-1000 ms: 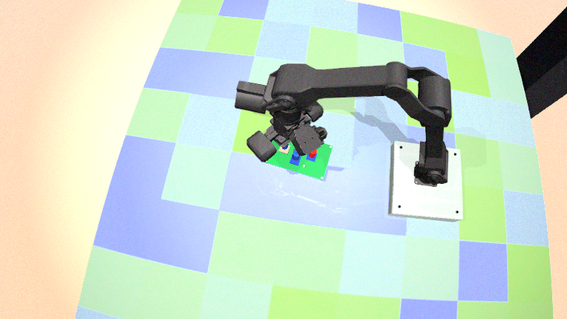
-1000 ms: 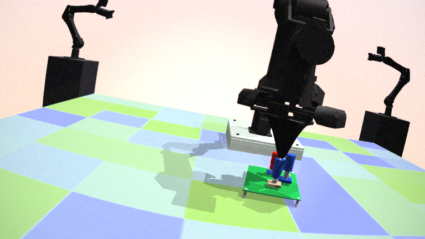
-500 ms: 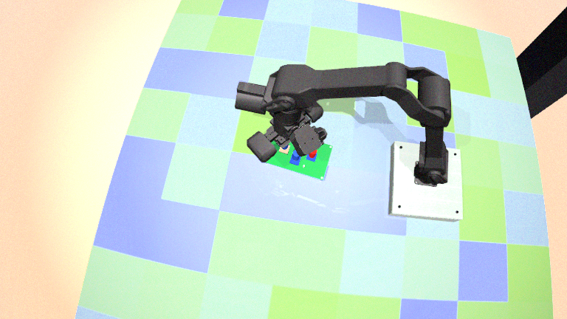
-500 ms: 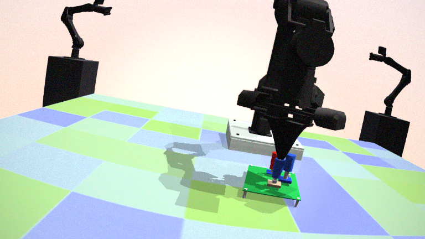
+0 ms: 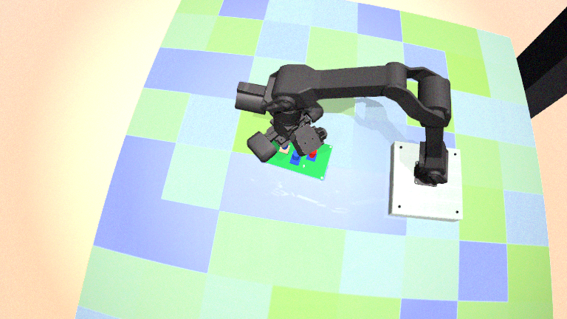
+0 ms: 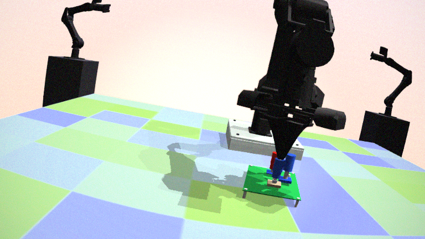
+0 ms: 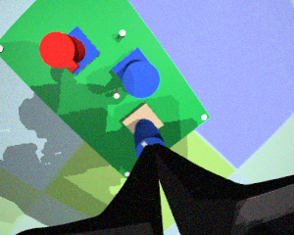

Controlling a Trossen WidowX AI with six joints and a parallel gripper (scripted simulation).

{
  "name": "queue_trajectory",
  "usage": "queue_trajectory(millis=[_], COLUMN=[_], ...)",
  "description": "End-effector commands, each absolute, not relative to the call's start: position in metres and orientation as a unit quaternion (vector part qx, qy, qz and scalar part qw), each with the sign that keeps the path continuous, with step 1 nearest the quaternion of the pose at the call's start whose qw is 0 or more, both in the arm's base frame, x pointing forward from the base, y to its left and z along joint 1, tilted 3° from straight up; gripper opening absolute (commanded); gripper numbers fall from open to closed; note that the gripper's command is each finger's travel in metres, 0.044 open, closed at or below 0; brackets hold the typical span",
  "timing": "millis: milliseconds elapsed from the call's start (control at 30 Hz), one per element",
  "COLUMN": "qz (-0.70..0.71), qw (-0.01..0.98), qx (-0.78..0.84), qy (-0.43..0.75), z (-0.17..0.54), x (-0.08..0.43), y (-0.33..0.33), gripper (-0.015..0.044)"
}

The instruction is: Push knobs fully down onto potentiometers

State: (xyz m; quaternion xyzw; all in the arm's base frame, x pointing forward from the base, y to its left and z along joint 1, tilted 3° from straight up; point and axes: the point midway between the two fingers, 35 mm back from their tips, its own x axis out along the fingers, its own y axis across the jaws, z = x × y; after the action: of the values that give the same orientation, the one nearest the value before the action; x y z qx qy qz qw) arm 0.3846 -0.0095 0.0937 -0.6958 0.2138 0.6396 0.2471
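Observation:
The green circuit board [image 5: 314,169] [image 6: 255,178] [image 7: 98,15] stands on short legs. A blue knob [image 6: 276,171] [image 7: 145,131] is over the tan potentiometer [image 6: 274,184] [image 7: 144,114], with a short piece of grey shaft showing below it. Another blue knob [image 5: 295,155] [image 6: 290,162] [image 7: 141,78] stands over a blue potentiometer [image 6: 285,180], with more shaft showing. The red knob [image 5: 312,153] [image 6: 273,160] [image 7: 57,50] is low over its blue potentiometer [image 7: 89,51]. My gripper [image 6: 281,158] [image 7: 153,151] is shut and empty, its tips at the top of the tan potentiometer's knob; contact is hard to tell.
My arm's white base block [image 5: 403,192] [image 6: 250,142] stands behind the board. The red knob and the other blue knob rise close beside my fingertips. Two other arms on black stands [image 6: 67,79] [image 6: 383,131] are far in the background.

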Motion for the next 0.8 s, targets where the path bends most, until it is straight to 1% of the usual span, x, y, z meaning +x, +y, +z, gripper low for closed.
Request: queue_trajectory(millis=[0,767], qz=[0.64,0.64], qw=[0.244,0.244], qx=[-0.696,-0.696], qy=[0.214,0.214], z=[0.0917,0.0897], x=[0.3843,0.3845], y=[-0.01,-0.01], gripper=[0.0,0.0])
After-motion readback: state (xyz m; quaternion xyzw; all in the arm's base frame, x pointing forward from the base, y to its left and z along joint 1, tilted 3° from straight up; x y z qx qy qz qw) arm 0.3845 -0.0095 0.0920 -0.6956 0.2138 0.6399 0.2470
